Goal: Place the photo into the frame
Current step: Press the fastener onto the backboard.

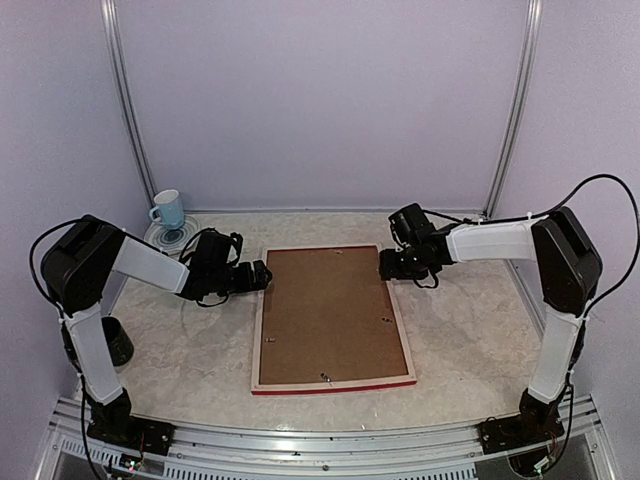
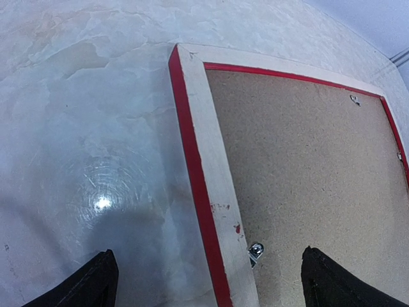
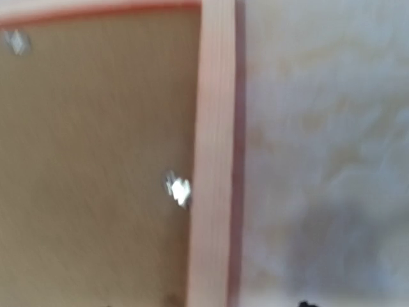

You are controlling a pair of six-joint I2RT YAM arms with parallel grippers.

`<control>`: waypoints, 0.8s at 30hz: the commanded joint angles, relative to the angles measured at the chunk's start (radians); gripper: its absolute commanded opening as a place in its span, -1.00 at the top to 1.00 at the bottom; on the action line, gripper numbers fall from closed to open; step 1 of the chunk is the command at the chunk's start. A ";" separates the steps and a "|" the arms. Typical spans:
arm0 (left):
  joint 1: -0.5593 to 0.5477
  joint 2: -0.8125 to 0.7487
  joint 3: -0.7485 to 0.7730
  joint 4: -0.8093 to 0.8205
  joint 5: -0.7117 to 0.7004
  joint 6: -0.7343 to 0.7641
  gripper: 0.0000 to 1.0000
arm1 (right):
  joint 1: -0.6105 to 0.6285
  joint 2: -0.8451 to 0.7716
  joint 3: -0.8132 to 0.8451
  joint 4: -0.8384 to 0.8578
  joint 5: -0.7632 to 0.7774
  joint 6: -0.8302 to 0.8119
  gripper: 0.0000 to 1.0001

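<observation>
My left gripper [image 1: 262, 277] spread wide at ten o'clock of the frame [image 1: 335, 385], right gripper [image 1: 388, 266] at one o'clock, its state I cannot tell

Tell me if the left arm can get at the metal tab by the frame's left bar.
Probably yes: the left gripper hangs open above the left bar of the frame, the metal tab lies uncovered between its fingers, and nothing stands in the way.

table [image 1: 470, 340]: pale, marbled top
middle: frame [image 1: 335, 385] is laid flat, bare wood back up, filled by a brown board [image 1: 330, 315]
far left corner: saucer [image 1: 165, 238], topped by a blue cup [image 1: 168, 209]
</observation>
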 commanded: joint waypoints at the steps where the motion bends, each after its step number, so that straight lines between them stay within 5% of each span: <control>1: 0.010 0.034 -0.026 -0.178 -0.041 0.003 -0.98 | -0.006 -0.029 -0.053 0.028 -0.051 -0.034 -0.24; 24: -0.068 -0.035 -0.050 -0.279 -0.134 0.005 -0.98 | -0.002 -0.097 -0.152 0.044 -0.148 -0.087 -0.28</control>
